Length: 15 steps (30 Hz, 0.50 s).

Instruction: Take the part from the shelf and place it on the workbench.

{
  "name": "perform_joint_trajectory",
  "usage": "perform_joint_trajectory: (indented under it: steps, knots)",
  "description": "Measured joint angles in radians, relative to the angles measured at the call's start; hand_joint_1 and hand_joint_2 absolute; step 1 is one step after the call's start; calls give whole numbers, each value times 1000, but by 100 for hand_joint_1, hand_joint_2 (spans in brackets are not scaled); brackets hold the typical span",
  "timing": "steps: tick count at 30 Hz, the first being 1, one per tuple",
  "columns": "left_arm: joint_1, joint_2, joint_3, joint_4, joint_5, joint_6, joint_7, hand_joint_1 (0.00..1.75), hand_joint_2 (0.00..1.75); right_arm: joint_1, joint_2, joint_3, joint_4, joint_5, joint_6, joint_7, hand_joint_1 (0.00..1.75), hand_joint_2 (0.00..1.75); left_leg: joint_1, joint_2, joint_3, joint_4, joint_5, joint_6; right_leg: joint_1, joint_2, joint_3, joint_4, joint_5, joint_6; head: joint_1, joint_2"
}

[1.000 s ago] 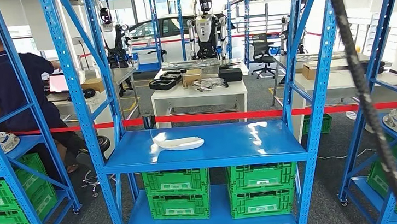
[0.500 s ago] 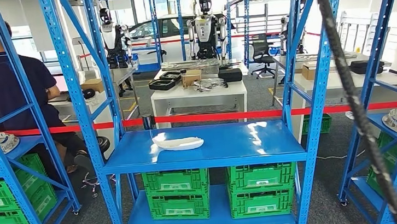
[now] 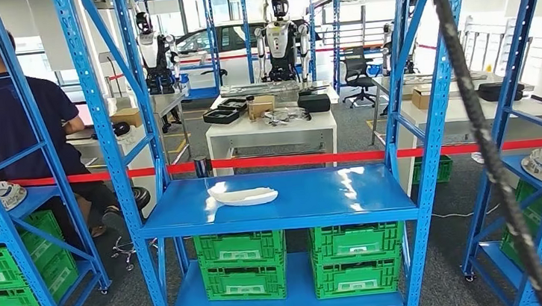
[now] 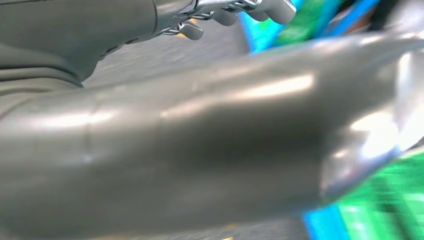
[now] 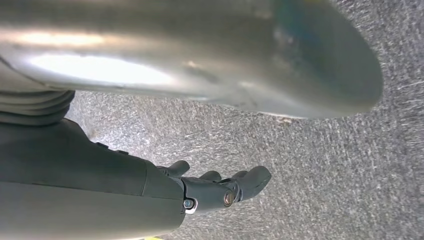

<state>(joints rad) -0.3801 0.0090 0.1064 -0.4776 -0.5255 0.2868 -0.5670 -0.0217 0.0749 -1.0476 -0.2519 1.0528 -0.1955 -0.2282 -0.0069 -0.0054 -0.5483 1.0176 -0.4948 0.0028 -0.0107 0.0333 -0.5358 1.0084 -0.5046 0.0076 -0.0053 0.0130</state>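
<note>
White part point(image 3: 243, 195) lies on blue shelf point(image 3: 310, 202), untouched.

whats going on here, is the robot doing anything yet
Not yet. The robot stands facing a blue shelf, and the white part it has to fetch lies untouched on the shelf's middle level, with green crates below. Both arms hang down: the right hand holds nothing over grey carpet, and the left hand shows at the edge of its wrist view with nothing visible in it. A person sits at a desk behind the shelves on the left, not involved.
</note>
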Motion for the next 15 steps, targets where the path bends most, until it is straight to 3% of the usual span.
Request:
perform_joint_trajectory:
  steps: [15]
  knots:
    - [-259,16,-337,-116,-66,200,-103,0,0,-34,16,-188,32,183,24,-49,0,0,-2,-1,-1,2,1,0,-3,-1,0,2,2,2,0,0]
